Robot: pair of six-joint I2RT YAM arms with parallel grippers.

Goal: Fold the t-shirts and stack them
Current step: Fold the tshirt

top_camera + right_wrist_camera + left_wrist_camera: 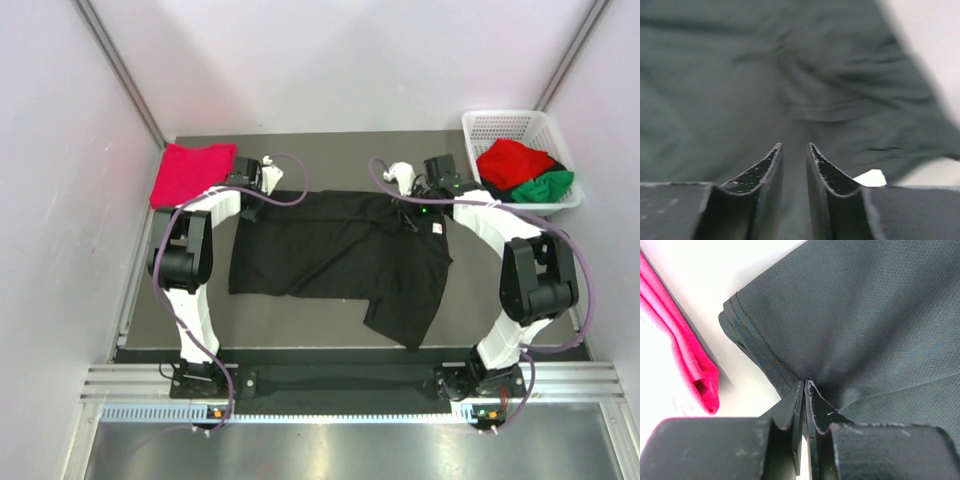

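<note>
One corner may slip: the left gripper (804, 384) clamps the black t-shirt (335, 255) at its far edge. Whether the right gripper (794, 146) holds cloth is unclear, risking a skewed fold.

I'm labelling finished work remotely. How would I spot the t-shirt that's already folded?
Look at the dark table's far left corner. The crimson-pink cloth t-shirt lies there as a folded square, unlike the black t-shirt spread mid-table and the red t-shirt and green t-shirt heaped in the white mesh basket.
</note>
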